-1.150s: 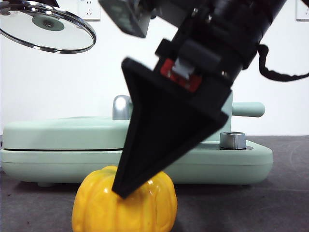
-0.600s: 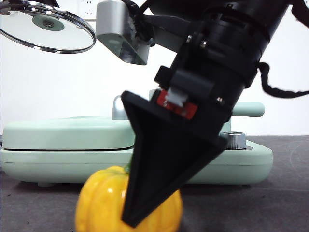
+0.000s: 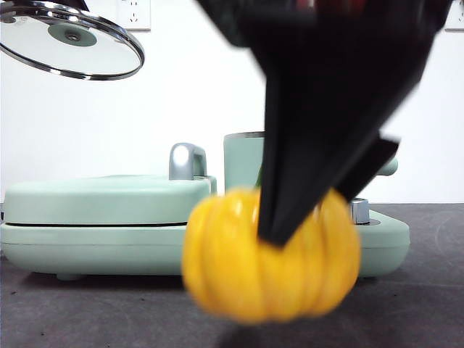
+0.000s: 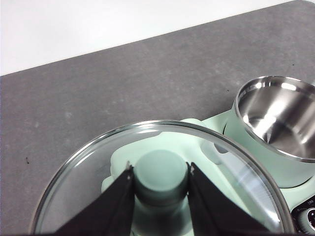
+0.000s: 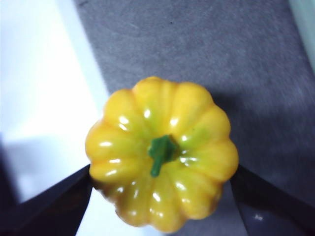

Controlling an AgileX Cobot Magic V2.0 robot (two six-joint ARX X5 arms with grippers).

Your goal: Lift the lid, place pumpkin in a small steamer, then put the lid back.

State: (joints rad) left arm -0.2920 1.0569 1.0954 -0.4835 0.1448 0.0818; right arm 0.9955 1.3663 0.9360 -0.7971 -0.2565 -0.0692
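My right gripper [image 5: 160, 177] is shut on the glossy yellow pumpkin [image 5: 161, 153], its jaws pressing on both sides, green stem facing the camera. In the front view the pumpkin [image 3: 232, 268] hangs blurred above the dark table, in front of the small steamer [image 3: 243, 161], with the right gripper [image 3: 290, 235] dark over it. My left gripper [image 4: 158, 173] is shut on the mint-green knob of the clear glass lid [image 4: 88, 172], held high at the upper left in the front view, lid [image 3: 72, 40]. The small steamer [image 4: 275, 128] stands open, its steel inside bare.
A wide mint-green appliance base [image 3: 101, 225] with a flat cover and silver knobs [image 3: 187, 161] spans the back of the dark grey table [image 3: 406, 304]. A white wall lies behind.
The right gripper has lifted the pumpkin off the table and carried it up and to the right. The lid stays held high at the upper left.
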